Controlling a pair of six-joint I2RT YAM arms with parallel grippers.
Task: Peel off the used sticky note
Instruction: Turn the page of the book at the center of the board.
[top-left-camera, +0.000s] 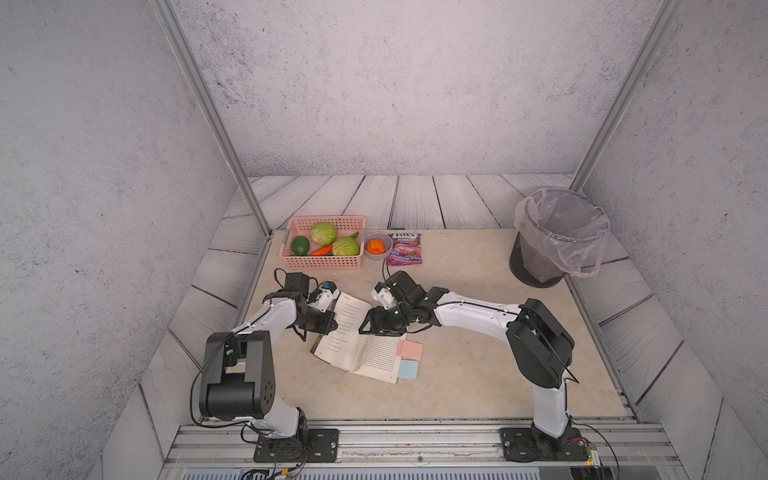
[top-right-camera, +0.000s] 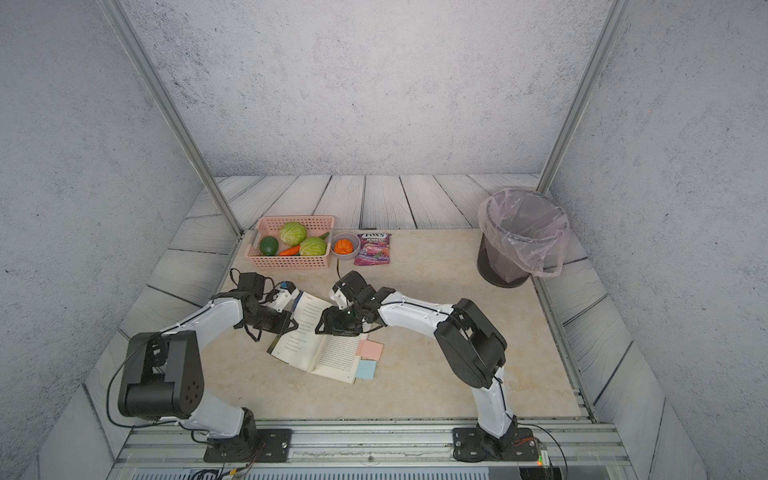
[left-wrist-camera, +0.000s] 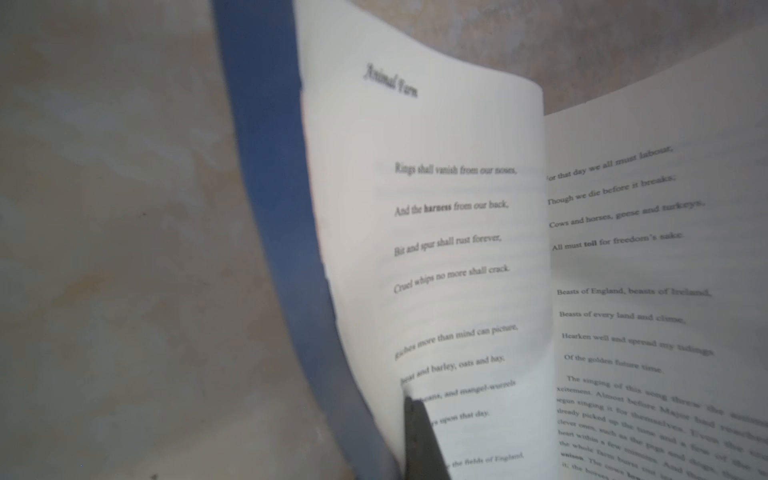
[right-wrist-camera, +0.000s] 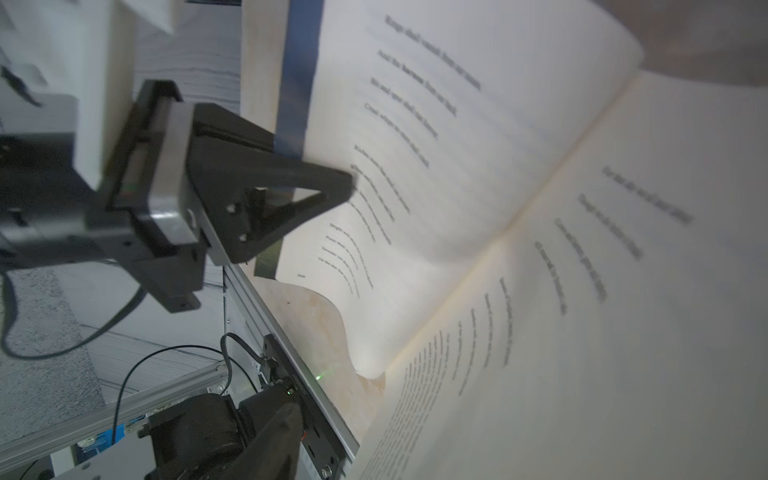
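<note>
Book (top-left-camera: 348, 319): open, left leaf lifted.
Left gripper (right-wrist-camera: 347, 183): clamped on leaf.
Right gripper (top-left-camera: 368, 322): above pages; part open.
Pink note (top-left-camera: 410, 350), blue note (top-left-camera: 408, 369): right page edge.

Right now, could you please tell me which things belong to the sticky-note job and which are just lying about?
Job: book, pink note, blue note, left pincer shut on book.
Lying about: basket, bowl, sweets packet, bin.
</note>
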